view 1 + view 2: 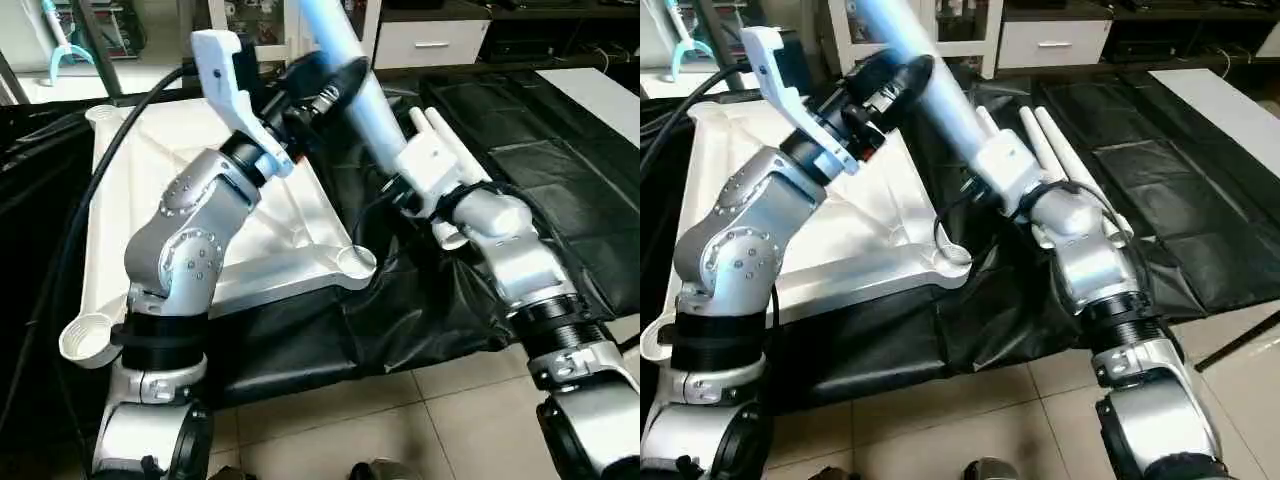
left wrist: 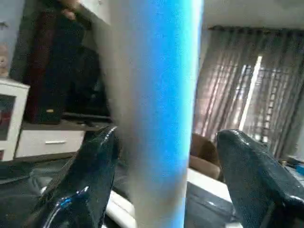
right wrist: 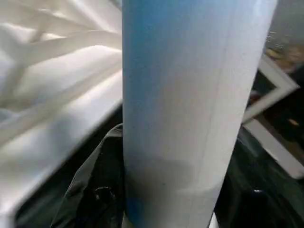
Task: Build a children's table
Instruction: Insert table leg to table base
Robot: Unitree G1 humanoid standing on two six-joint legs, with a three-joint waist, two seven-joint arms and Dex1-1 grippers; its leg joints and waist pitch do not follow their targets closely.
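Note:
The children's table lies in parts on a black cloth. Its white tabletop (image 1: pixel 300 215) rests underside up at the left, ribs showing, with a round corner socket (image 1: pixel 355 262) at its near right corner. One long white leg (image 1: pixel 345 60) is raised and tilted above the tabletop's right edge. My right gripper (image 1: pixel 980 185) is shut on the leg's lower part, its fingers (image 3: pixel 95 190) pressed against the tube. Higher up, my left gripper (image 1: pixel 325 85) stands open around the same leg; its fingers (image 2: pixel 247 175) are clear of the leg (image 2: pixel 152 71). Three more legs (image 1: pixel 1050 140) lie on the cloth behind my right wrist.
A black cable (image 1: pixel 100 170) runs across the tabletop's left side. A white cabinet (image 1: pixel 430 40) stands at the back, and a white board (image 1: pixel 600 90) lies at the far right. Tiled floor (image 1: pixel 400 420) shows in front of the cloth.

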